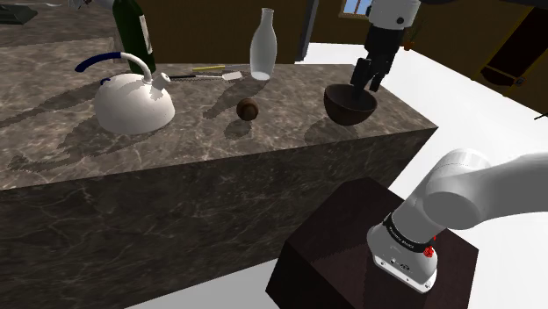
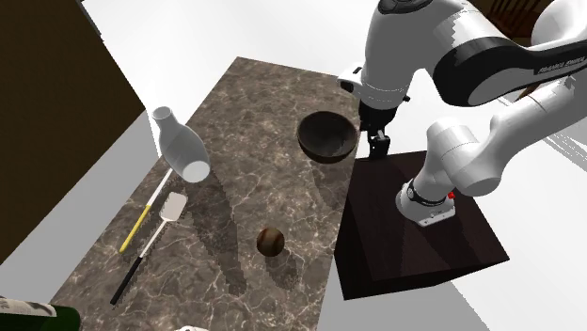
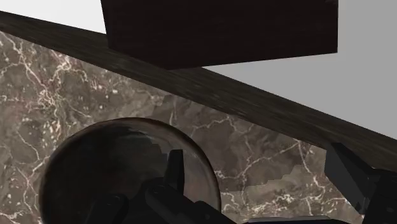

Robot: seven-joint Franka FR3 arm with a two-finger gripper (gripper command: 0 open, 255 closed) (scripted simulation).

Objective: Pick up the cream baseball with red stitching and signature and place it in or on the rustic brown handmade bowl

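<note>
A small round ball [image 1: 248, 109] [image 2: 270, 242], drawn dark brown, rests on the marble counter [image 1: 79, 149] well away from the gripper. The dark brown bowl [image 1: 349, 104] [image 2: 327, 137] [image 3: 95, 172] stands upright near the counter's edge beside the stand. My gripper [image 1: 367, 81] [image 2: 378, 143] [image 3: 261, 184] hangs just over the bowl's rim on the stand side. It is open: one finger [image 3: 174, 167] is over the bowl's inside, the other [image 3: 348, 178] is outside it above the counter. Nothing is between the fingers.
A white kettle [image 1: 133, 102] with a blue handle, a dark green bottle [image 1: 133, 31] and a pale glass bottle [image 1: 263, 46] [image 2: 182, 144] stand farther along the counter. A spatula [image 2: 155, 235] and a yellow pencil [image 2: 143, 218] lie beyond the ball. The dark stand [image 1: 378, 255] [image 2: 423, 235] abuts the counter edge.
</note>
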